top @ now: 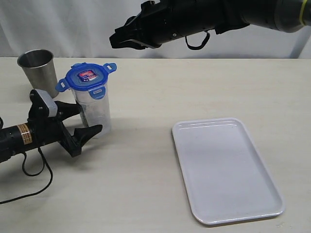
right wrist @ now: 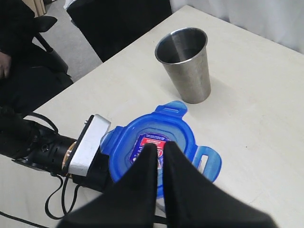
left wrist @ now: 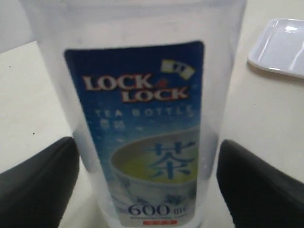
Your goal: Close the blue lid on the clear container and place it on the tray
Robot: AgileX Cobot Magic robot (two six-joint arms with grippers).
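The clear container (top: 96,110) stands upright on the table at the left, with a blue label (left wrist: 142,118) on its side. The blue lid (top: 87,77) rests on top of it, and two of its tabs stick out sideways. My left gripper (top: 88,120) lies low on the table, open, with one finger (left wrist: 42,185) on each side of the container's lower part and a thin gap at both sides. My right gripper (top: 115,41) hangs shut well above the lid, its tips (right wrist: 160,146) over the lid's red-and-white sticker (right wrist: 151,142). The white tray (top: 226,170) lies to the right.
A grey metal cup (top: 37,69) stands upright behind and to the left of the container, also seen from the right wrist (right wrist: 184,64). The left arm's cable (top: 34,179) trails over the table's front left. A corner of the tray (left wrist: 280,47) shows beyond the container.
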